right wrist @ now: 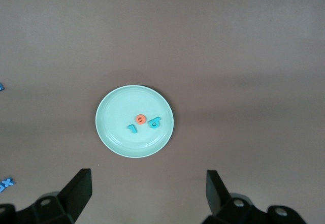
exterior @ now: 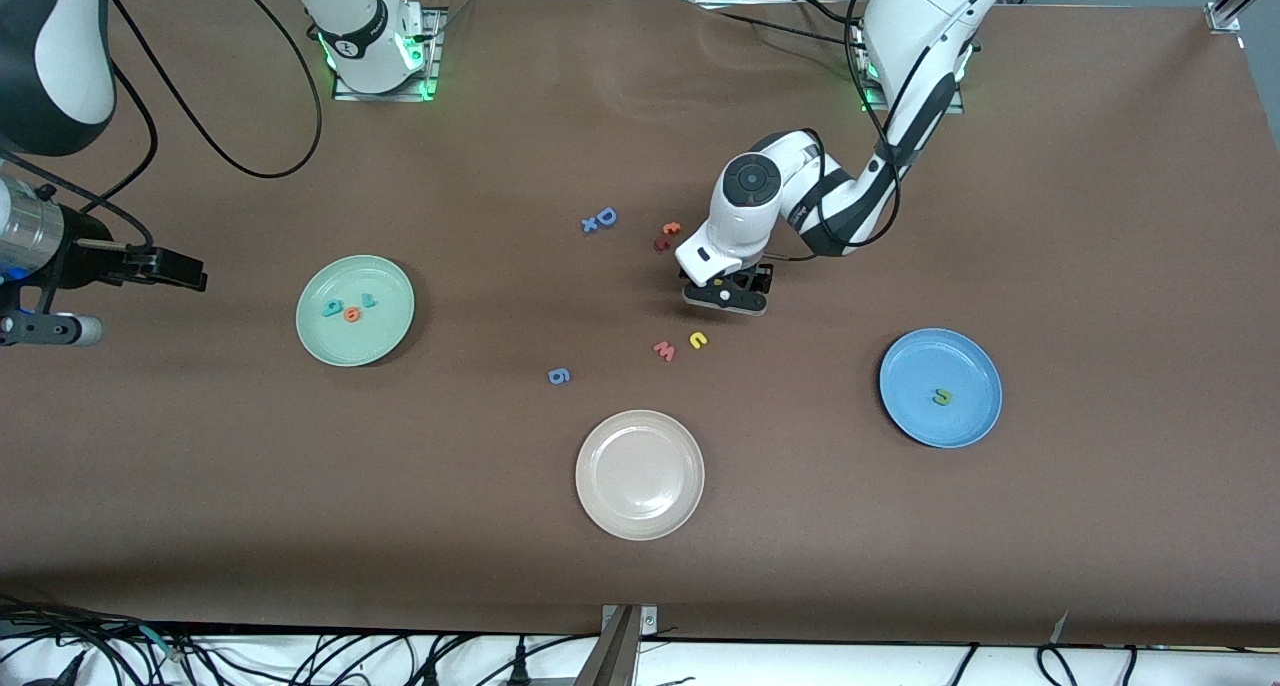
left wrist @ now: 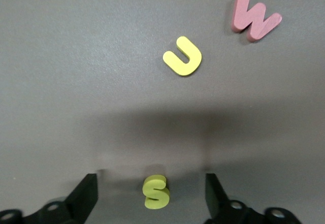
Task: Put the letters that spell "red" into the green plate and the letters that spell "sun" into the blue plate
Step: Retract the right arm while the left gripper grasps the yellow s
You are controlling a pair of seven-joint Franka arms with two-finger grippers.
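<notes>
Left gripper (left wrist: 152,193) open, straddling the flat yellow "s" (left wrist: 156,191); right gripper (right wrist: 147,193) open over the table.

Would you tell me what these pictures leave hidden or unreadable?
- Front view: the yellow "s" is hidden under the left gripper.
- Front view: the right arm is cut off by the picture's edge.
- Front view: two small reddish letters beside the left arm are too small to read.
</notes>
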